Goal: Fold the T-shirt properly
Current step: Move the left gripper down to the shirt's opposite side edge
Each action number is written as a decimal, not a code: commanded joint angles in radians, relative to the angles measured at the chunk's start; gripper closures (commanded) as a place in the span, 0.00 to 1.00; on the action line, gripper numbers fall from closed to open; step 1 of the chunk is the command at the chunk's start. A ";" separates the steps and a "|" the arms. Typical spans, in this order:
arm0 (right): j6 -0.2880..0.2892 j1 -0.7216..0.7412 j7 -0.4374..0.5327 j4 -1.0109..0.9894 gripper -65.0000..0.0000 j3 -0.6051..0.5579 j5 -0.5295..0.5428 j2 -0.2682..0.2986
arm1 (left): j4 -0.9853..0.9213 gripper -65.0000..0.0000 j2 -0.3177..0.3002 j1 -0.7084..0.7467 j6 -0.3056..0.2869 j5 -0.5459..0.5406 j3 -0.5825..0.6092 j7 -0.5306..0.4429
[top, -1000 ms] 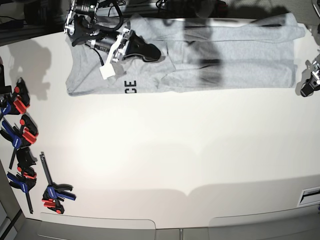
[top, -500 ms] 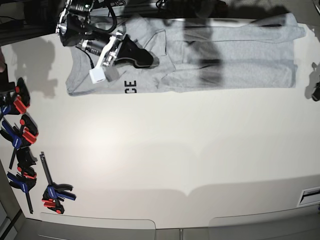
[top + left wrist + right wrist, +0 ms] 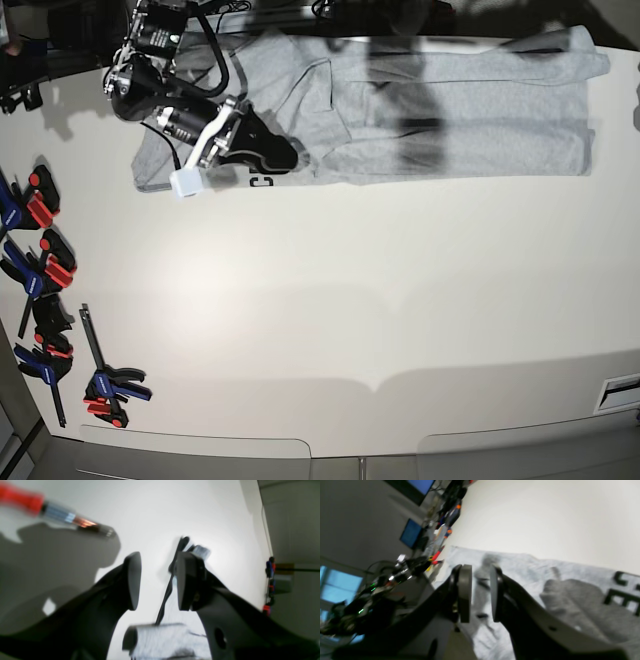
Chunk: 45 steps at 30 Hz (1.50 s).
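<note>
T-shirt (image 3: pixel 450 110) lies along the worktop's far edge. Right gripper (image 3: pixel 480 595) hovers above it, jaws narrow, empty; left gripper (image 3: pixel 156 582) part open, empty. Risk: snagging several layers, dragging the fold askew.

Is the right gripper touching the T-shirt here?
Cannot tell. In the right wrist view the right gripper stands open above the T-shirt, nothing between its pads; contact isn't plainly shown.
</note>
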 commanded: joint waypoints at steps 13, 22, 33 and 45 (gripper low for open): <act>0.009 0.009 0.128 0.018 0.82 0.001 -0.131 0.006 | 0.043 0.50 0.184 0.021 -0.009 0.019 -0.003 -0.026; 0.009 0.009 0.130 0.018 0.82 0.001 -0.130 0.006 | 0.267 0.50 0.252 0.021 -0.009 0.198 -0.003 -0.082; 0.009 0.009 0.134 0.018 0.82 0.001 -0.130 0.006 | 0.274 0.50 0.266 0.014 -0.009 0.209 0.055 -0.135; 0.009 0.009 0.154 0.018 0.82 0.001 -0.130 0.006 | 0.275 0.50 0.278 -0.015 -0.009 0.285 0.148 -0.187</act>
